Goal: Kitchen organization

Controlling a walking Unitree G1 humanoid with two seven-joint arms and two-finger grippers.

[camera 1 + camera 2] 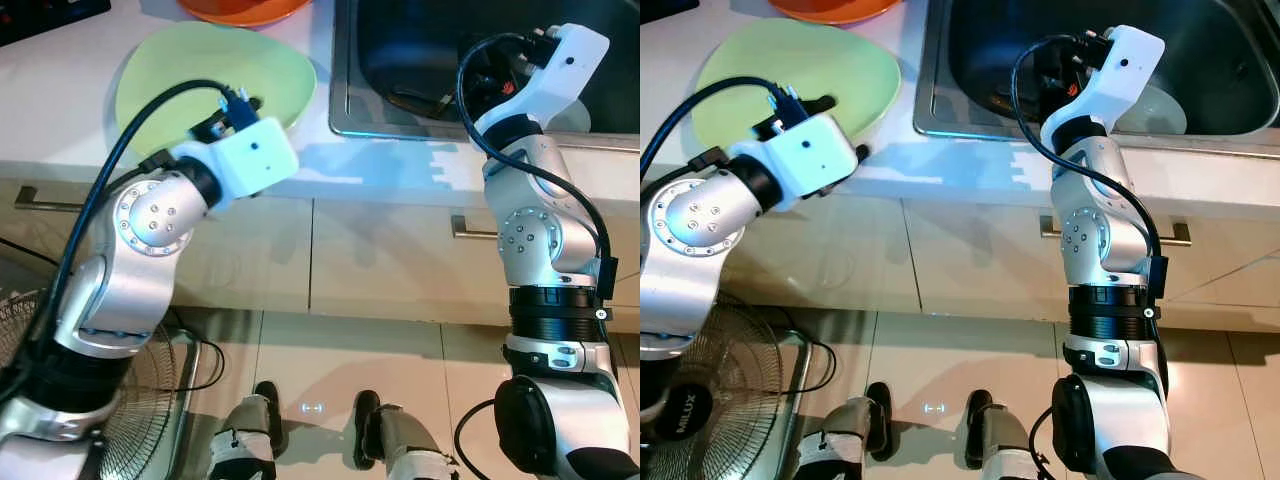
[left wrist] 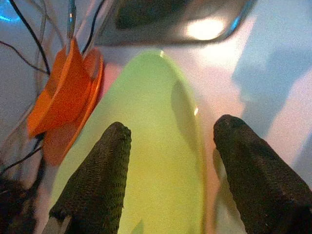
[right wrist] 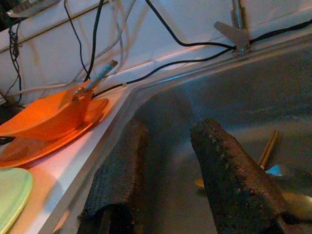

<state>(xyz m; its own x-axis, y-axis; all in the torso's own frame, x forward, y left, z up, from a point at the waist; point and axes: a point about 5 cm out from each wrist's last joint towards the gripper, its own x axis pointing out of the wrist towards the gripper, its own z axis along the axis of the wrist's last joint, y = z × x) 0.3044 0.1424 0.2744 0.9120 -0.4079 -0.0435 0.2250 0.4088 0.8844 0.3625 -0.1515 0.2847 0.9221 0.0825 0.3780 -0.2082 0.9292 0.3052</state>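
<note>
A pale green plate (image 1: 200, 70) lies flat on the white counter, left of the sink (image 1: 345, 100). My left gripper (image 2: 173, 126) hovers open over the plate's right rim. One finger is above the plate and the other above the bare counter. My right gripper (image 3: 170, 129) is held above the steel sink and is open with nothing between its fingers. Wooden chopsticks (image 3: 268, 148) and a spoon lie on the sink floor beyond it. A pale dish (image 1: 1160, 110) rests in the sink to the right of that wrist.
An orange bowl (image 3: 44, 117) with a utensil (image 3: 100, 75) in it sits on an orange plate behind the green one. Cables run along the back wall by the faucet (image 3: 236, 27). A floor fan (image 1: 130, 420) stands at my left, and cabinet drawers face me.
</note>
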